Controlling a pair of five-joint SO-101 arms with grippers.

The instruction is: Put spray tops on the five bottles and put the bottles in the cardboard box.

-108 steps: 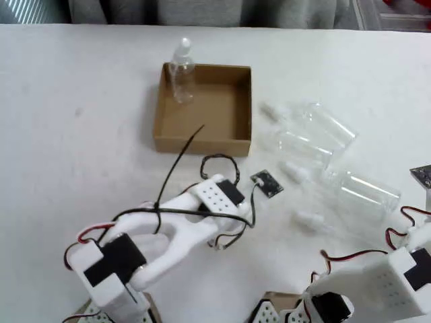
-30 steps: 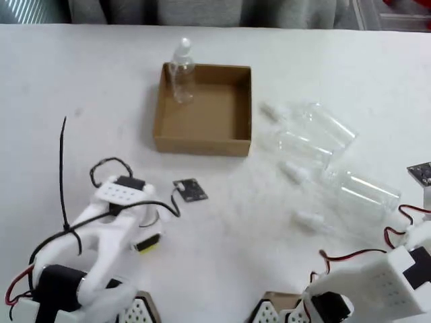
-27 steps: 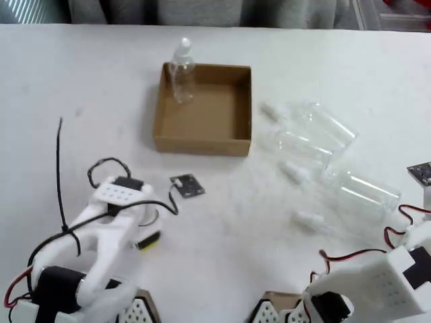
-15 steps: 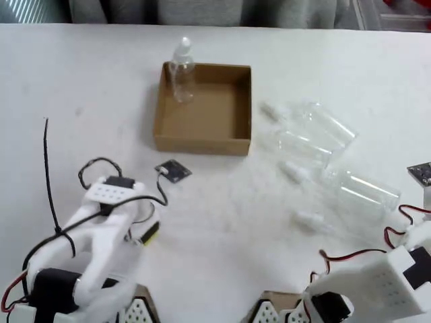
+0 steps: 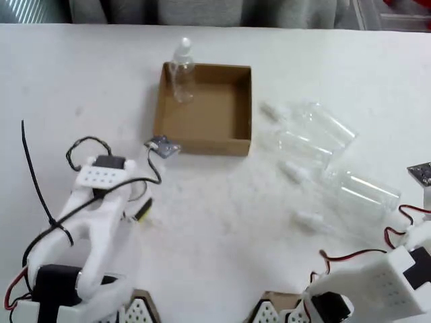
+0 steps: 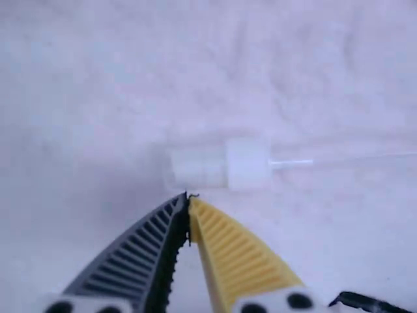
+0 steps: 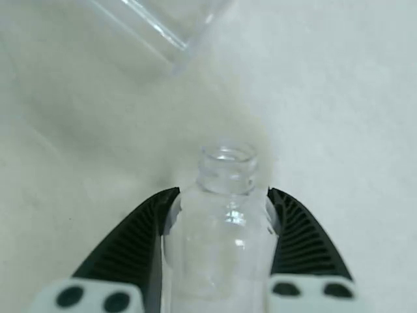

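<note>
My left gripper (image 6: 188, 197) is shut with nothing in it, its grey and yellow fingers pressed together. A white spray top (image 6: 221, 166) lies on the table just beyond its tips, its thin tube pointing sideways. In the high view this gripper (image 5: 141, 211) sits left of centre, in front of the cardboard box (image 5: 237, 145). One capped bottle (image 5: 181, 73) stands in the box's far left corner. My right gripper (image 7: 223, 192) is shut on an open-necked clear bottle (image 7: 225, 222). Three clear bottles (image 5: 324, 122) (image 5: 302, 148) (image 5: 367, 192) lie right of the box, with loose spray tops (image 5: 271, 110) (image 5: 294, 172) (image 5: 311, 219) among them.
The right arm (image 5: 377, 282) sits at the table's near right corner. A black cable tie (image 5: 34, 175) sticks up from the left arm. Another clear bottle (image 7: 156, 26) lies ahead of the held one. The white table (image 5: 229, 229) is bare between the arms.
The left arm has swung from the table's middle over to the left and a little farther out. The right arm and the bottles have not moved.
</note>
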